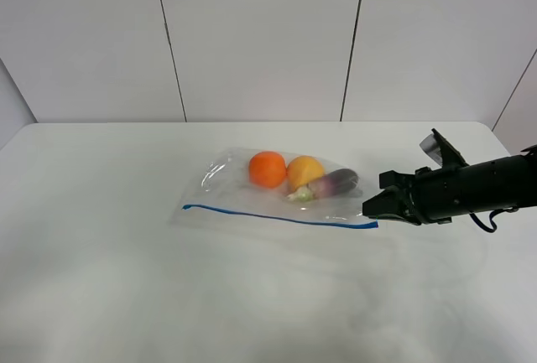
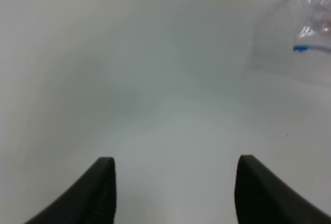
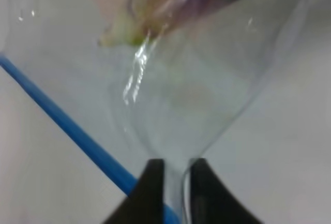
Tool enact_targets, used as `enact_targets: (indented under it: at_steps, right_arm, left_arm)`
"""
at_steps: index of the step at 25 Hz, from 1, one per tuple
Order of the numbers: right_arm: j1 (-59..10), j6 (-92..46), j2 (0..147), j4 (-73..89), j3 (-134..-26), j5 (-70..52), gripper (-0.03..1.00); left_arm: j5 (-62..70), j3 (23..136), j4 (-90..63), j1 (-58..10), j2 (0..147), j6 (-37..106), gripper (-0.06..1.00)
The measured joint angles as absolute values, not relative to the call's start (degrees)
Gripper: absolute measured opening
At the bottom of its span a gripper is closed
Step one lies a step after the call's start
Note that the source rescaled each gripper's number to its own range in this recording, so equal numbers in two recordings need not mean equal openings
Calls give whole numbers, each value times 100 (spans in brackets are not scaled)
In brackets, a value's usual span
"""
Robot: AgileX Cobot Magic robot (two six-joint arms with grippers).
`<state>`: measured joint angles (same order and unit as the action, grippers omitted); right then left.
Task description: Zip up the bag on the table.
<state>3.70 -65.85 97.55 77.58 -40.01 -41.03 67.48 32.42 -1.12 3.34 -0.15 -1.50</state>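
The clear bag point(image 1: 277, 191) lies on the white table point(image 1: 126, 279), its blue zip strip point(image 1: 277, 216) along the near edge. An orange point(image 1: 267, 168), a yellow pear point(image 1: 304, 170) and a purple eggplant point(image 1: 334, 183) show through it. My right gripper point(image 1: 371, 208) is at the bag's right end by the strip's end. In the right wrist view the gripper point(image 3: 176, 175) is shut on the bag's plastic point(image 3: 196, 89) beside the strip point(image 3: 67, 125). My left gripper point(image 2: 176, 169) is open and empty over bare table, with a bag corner point(image 2: 310, 22) far from it.
The table's far edge meets a white panelled wall point(image 1: 260, 36). The right arm point(image 1: 478, 187) reaches in low from the right edge. The left arm does not show in the exterior view.
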Motion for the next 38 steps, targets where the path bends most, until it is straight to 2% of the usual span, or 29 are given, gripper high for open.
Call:
enact_targets:
  at_steps: [2,6,8,9,12,16,21,28,38]
  right_arm:
    - [370,-6585,9755,7757,-4001,-4005,36]
    - [370,-6590,9755,7745,-4001,-3772,77]
    - [370,-6590,9755,7745,-4001,-3672,88]
    - [370,-6590,9755,7745,-4001,-3618,91]
    - [370,-6590,9755,7745,-4001,-3447,94]
    - [370,-6649,9755,7662,-4001,-2984,94]
    - [370,-6614,9755,6857,-3995,-1740,94]
    - [370,-5889,9755,5937,-3995,-202,94]
    - [370,-5744,9755,5785,-3995,285,94]
  left_arm:
    - [6748,3242,-112,334,-15,-150,79]
    - [6748,3242,-113,334,-15,-148,79]
    - [6748,3242,-113,334,-15,-148,79]
    - [6748,3242,-113,334,-15,-144,79]
    - [6748,3242,-118,334,-15,-144,79]
    - [6748,3242,-127,334,-15,-144,79]
    - [6748,3242,-228,334,-15,-82,79]
    - [6748,3242,-279,334,-15,-39,79]
    - [6748,3242,-279,334,-15,-39,79]
